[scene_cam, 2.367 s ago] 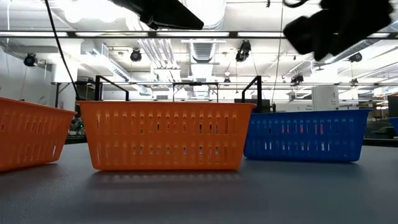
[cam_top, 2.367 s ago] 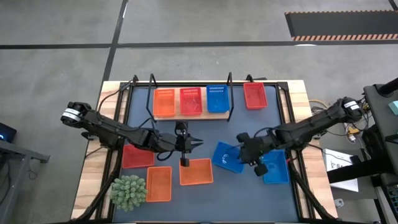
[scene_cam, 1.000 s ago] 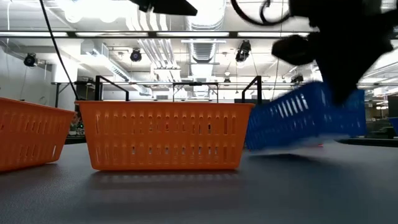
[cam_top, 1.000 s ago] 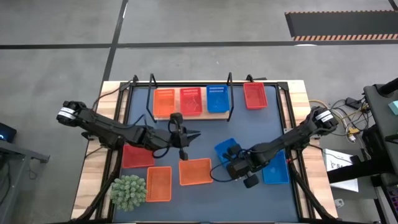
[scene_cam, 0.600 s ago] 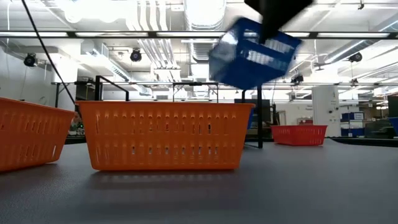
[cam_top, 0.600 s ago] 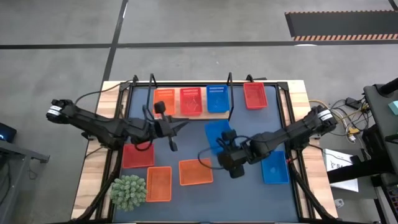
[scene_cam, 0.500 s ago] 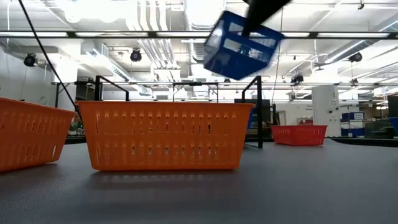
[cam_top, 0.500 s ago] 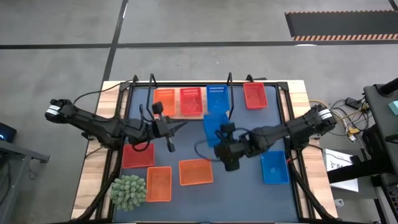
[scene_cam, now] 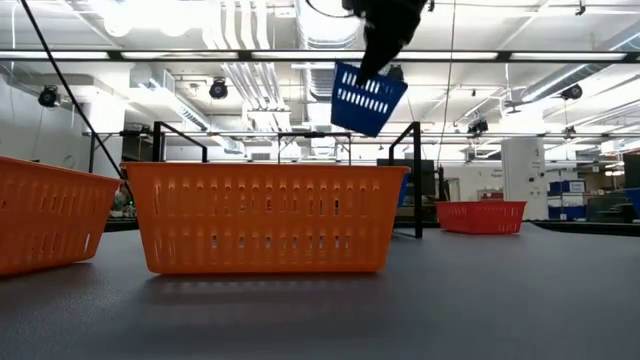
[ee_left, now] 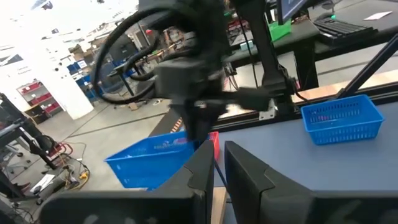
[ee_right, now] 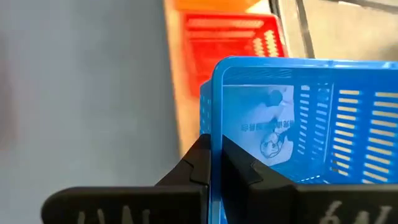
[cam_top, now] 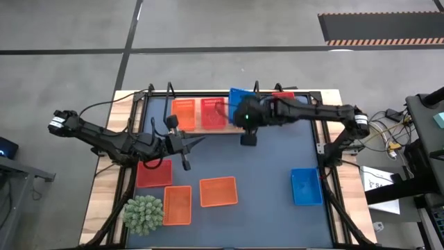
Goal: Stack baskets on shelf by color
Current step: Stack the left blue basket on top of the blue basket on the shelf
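Note:
The shelf (cam_top: 201, 130) stands at the mat's far edge, an orange basket (cam_top: 183, 114) and a red basket (cam_top: 213, 113) side by side on it. My right gripper (cam_top: 244, 117) is shut on a blue basket (cam_top: 239, 97), held high over the shelf's right end; in the low view this basket (scene_cam: 368, 97) hangs tilted well above the table. My left gripper (cam_top: 198, 142) hovers level near the shelf's left front, shut, with nothing between its fingers. Two orange baskets (cam_top: 218, 192), (cam_top: 177, 205), a red one (cam_top: 153, 173) and a blue one (cam_top: 306, 186) rest bottom-down on the mat. My right gripper pinches the rim of one side wall (ee_right: 211, 118) of the blue basket, one finger inside the basket and one outside. The fingers slant down from above. The basket is lifted clear and hangs tilted below the fingers, its labelled floor (ee_right: 267, 134) facing the wrist camera.
A second red basket (cam_top: 284, 96) lies right of the shelf, partly under my right arm. A green spiky plant ball (cam_top: 143, 214) sits at the near left corner. The dark mat's middle (cam_top: 263, 173) is bare. The shelf's black wire loops (cam_top: 169, 89) stand upright.
My right gripper has lifted the blue basket off the mat's right side and carried it up and toward the far edge, over the shelf's right end; the basket has tipped as it rose. My left gripper has drawn back toward the left edge and risen a little, staying shut.

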You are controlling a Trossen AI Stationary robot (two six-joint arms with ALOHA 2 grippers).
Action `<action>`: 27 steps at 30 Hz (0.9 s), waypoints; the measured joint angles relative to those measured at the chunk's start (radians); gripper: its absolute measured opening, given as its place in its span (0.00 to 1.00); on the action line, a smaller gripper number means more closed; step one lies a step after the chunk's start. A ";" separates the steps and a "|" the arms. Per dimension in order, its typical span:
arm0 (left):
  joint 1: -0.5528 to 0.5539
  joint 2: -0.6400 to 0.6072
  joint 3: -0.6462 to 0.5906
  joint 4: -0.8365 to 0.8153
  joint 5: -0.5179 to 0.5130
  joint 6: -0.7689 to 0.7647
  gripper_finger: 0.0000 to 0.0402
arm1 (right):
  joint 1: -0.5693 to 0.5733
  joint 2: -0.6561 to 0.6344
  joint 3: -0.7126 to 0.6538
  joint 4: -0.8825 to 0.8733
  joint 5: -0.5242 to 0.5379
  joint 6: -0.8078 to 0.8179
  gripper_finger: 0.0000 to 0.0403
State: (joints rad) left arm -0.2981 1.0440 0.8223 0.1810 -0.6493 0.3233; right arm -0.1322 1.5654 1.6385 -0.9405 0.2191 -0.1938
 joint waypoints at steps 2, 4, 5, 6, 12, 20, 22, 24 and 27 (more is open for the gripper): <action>0.000 0.002 0.000 0.000 0.000 0.004 0.06 | -0.044 0.004 -0.010 0.006 -0.018 -0.023 0.02; 0.000 0.002 0.000 0.000 0.000 0.005 0.06 | -0.078 0.019 -0.011 0.001 -0.019 -0.034 0.02; 0.000 0.002 0.000 0.001 0.000 0.005 0.06 | -0.092 0.028 -0.012 -0.004 -0.020 -0.039 0.02; 0.000 0.002 0.000 0.003 0.000 0.005 0.06 | -0.103 0.040 -0.013 -0.009 -0.025 -0.048 0.02; 0.000 0.002 -0.002 0.004 0.000 0.006 0.06 | -0.134 0.118 -0.013 -0.014 -0.045 -0.118 0.02; 0.000 0.002 -0.008 0.007 0.000 0.024 0.06 | -0.146 0.173 -0.008 -0.056 -0.040 -0.151 0.02; 0.000 0.002 -0.011 0.020 -0.001 0.029 0.06 | -0.146 0.178 -0.008 -0.054 -0.040 -0.162 0.02; 0.000 0.002 -0.011 0.021 -0.001 0.029 0.06 | -0.146 0.180 -0.008 -0.051 -0.040 -0.166 0.02; 0.000 0.002 -0.011 0.021 -0.001 0.030 0.06 | -0.146 0.186 -0.008 -0.050 -0.040 -0.167 0.02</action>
State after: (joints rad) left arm -0.2977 1.0462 0.8108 0.2020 -0.6498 0.3534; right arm -0.2787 1.7512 1.6310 -0.9901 0.1786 -0.3611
